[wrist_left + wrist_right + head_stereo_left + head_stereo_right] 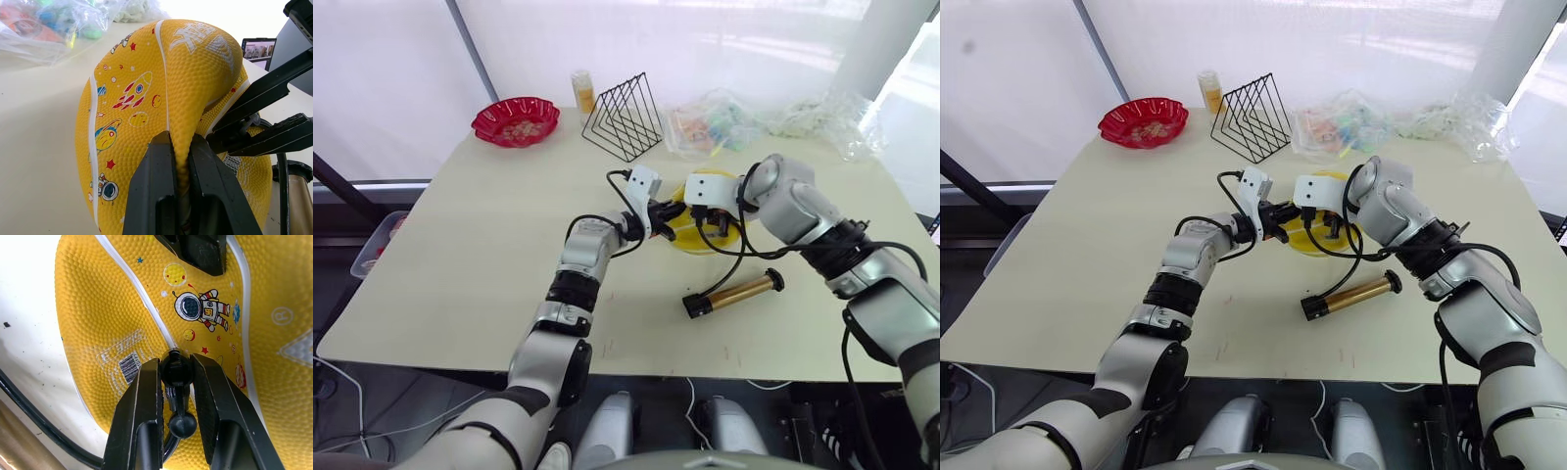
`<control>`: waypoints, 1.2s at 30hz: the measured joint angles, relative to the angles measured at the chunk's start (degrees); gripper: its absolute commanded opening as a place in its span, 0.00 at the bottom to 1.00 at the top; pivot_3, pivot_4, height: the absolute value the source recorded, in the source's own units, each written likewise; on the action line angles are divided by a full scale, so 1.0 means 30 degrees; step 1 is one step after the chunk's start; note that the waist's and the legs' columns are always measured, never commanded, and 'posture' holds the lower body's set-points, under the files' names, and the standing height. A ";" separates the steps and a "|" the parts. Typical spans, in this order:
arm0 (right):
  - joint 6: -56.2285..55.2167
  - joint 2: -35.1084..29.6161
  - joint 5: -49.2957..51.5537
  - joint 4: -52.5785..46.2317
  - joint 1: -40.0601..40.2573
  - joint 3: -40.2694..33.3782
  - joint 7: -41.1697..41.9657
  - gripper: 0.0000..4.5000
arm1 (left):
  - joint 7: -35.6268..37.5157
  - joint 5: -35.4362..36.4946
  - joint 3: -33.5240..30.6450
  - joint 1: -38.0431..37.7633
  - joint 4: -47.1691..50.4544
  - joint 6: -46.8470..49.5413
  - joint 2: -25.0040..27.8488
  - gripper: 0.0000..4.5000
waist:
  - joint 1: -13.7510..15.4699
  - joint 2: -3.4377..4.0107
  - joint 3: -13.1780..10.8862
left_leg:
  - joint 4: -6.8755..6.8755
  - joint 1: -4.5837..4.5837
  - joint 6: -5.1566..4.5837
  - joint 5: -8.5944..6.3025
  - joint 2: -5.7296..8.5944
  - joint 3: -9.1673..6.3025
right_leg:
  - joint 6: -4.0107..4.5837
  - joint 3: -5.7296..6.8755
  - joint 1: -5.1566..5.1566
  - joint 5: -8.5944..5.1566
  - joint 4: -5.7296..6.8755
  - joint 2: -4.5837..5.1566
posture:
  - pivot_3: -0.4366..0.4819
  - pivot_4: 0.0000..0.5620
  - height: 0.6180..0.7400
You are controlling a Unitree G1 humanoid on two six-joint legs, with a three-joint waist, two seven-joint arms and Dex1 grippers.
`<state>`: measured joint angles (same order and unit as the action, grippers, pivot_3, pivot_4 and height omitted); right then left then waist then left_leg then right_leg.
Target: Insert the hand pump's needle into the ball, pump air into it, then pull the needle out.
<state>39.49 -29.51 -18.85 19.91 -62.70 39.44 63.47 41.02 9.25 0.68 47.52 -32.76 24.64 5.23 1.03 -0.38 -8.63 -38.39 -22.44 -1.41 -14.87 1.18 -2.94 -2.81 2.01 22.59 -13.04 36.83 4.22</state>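
Observation:
The yellow ball [697, 235] lies squashed on the table [480, 255], just past its middle. My left gripper [180, 142] is shut on a raised fold of the ball [132, 98]. My right gripper [175, 364] is shut on the needle's black fitting [175, 373], which is pressed against the ball's skin beside a white seam. The metal pin itself is hidden. The hand pump [734, 292] lies flat on the table nearer to me than the ball, its gold barrel pointing right. Its black hose [722, 264] loops up to the right gripper [710, 217].
A red scalloped bowl [517, 120] sits at the far left. A black wire rack [625, 117] and a small yellow bottle [583, 93] stand behind the ball. Clear plastic bags [717, 123] lie along the far right edge.

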 measured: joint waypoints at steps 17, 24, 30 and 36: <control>-0.2232 0.1535 -0.0550 0.3504 -0.0176 0.0017 -0.0770 0.08 | -0.0322 -0.0023 0.0003 -0.0225 0.0001 0.0315 0.0017 0.00 | -0.0152 -0.0049 0.0092 | 0.0020 0.0246 -0.0052 -0.0033 -0.0004 -0.0040 | -0.0033 -0.0009 -0.0210 -0.0025 -0.0003 -0.0020 | 0.48 0.27 0.97; -0.2839 0.1787 -0.0522 0.3811 0.0256 -0.0738 -0.1293 0.08 | -0.0435 -0.0065 0.0001 -0.0248 -0.0003 0.0395 0.0081 0.00 | -0.0247 -0.0064 0.0158 | 0.0018 0.0263 -0.0046 -0.0032 0.0001 -0.0103 | -0.0036 -0.0014 -0.0223 -0.0028 -0.0002 -0.0041 | 0.48 0.27 0.97; -0.1873 0.0919 -0.0462 0.1164 0.1600 -0.2225 -0.1330 0.08 | -0.0256 -0.0008 0.0110 -0.0056 -0.0118 0.0286 -0.0032 0.00 | -0.0070 -0.0033 0.0138 | 0.0018 0.0188 -0.0046 -0.0032 0.0030 -0.0137 | -0.0001 0.0010 -0.0182 -0.0009 -0.0019 -0.0018 | 0.48 0.27 0.97; 0.1262 -0.0884 -0.0175 -0.2156 0.3331 -0.3458 -0.1420 0.47 | 0.0064 0.0100 0.0343 0.0436 -0.0568 -0.0063 -0.0155 0.00 | 0.0309 -0.0001 0.0115 | 0.0005 -0.0125 0.0043 0.0024 0.0092 -0.0197 | -0.0009 0.0078 0.0048 -0.0010 -0.0042 0.0037 | 0.48 0.27 0.97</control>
<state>43.28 -32.16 -19.38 13.45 -52.70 29.07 59.21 41.21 9.55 1.71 48.83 -34.46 24.45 4.77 1.95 -0.39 -8.28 -38.37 -22.82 -1.28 -14.80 1.46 -3.53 -2.84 2.24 22.73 -13.07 36.71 4.33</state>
